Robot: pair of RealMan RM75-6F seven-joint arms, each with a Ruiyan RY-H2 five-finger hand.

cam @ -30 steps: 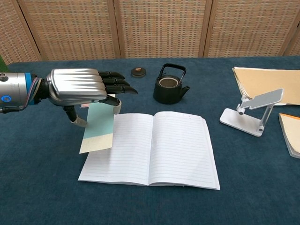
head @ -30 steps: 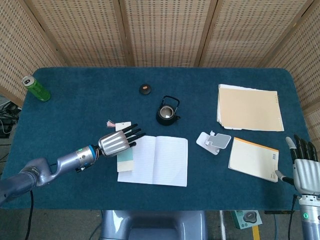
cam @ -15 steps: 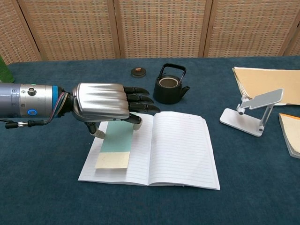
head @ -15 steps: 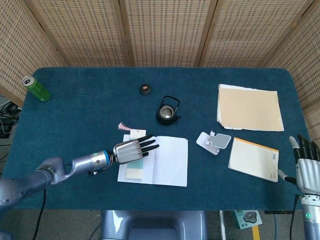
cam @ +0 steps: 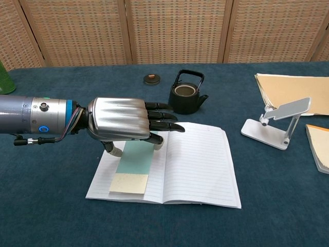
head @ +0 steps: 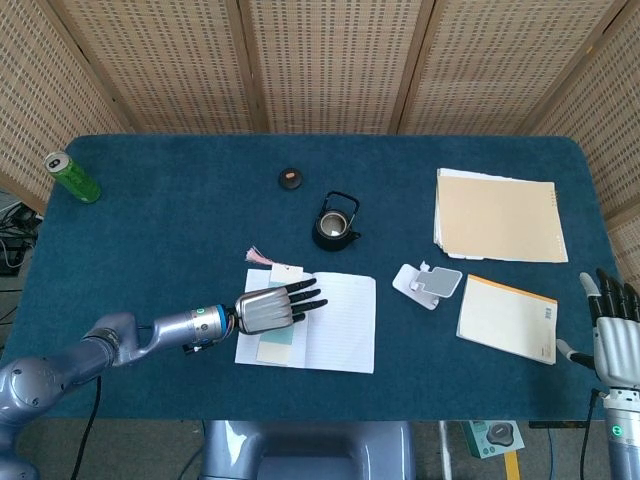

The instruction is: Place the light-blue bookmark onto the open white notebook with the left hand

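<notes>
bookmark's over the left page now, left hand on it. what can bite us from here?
1. The left hand covers the bookmark's middle, and whether it grips it is unclear. Lifting before a clean release could drag it off the notebook.
2. The bookmark lies near the page's left and front edges; a nudge may slide it onto the table.
3. The teapot stands just beyond the fingertips; reaching further forward could knock it.

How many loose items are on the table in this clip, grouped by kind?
Notebooks and paper pads: 3 – open white notebook, orange-edged pad, tan stack
Bookmarks: 1 – light-blue bookmark, under the left hand
Teapots: 1
Small round lids: 1
Phone stands: 1
Green cans: 1
Total: 8
</notes>
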